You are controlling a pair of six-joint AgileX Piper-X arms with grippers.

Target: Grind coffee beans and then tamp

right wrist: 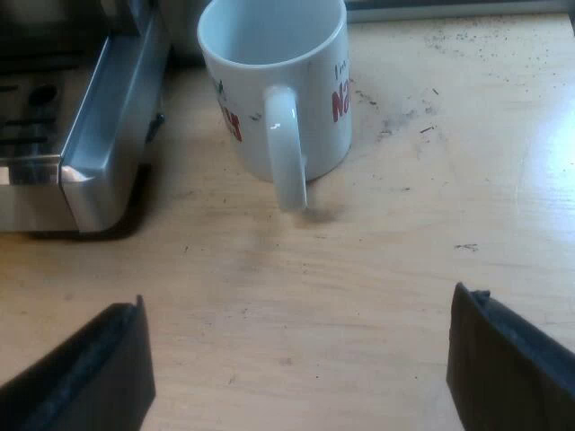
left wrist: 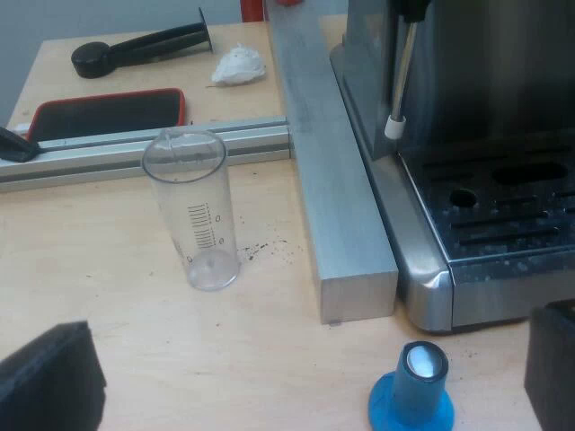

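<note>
Blue round-based tamper [left wrist: 411, 392] stands upright between my spread, empty left fingers [left wrist: 45, 382]; I judge the left arm nearer. Likewise spread and empty, my right fingers [right wrist: 85, 373] face a white ceramic mug [right wrist: 274, 85].

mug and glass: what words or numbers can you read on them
"NA": red letters on the mug, the rest curves out of sight.
Small dark script above it: too blurred to read.
Glass: scale marks with numerals, too small to read.
</note>
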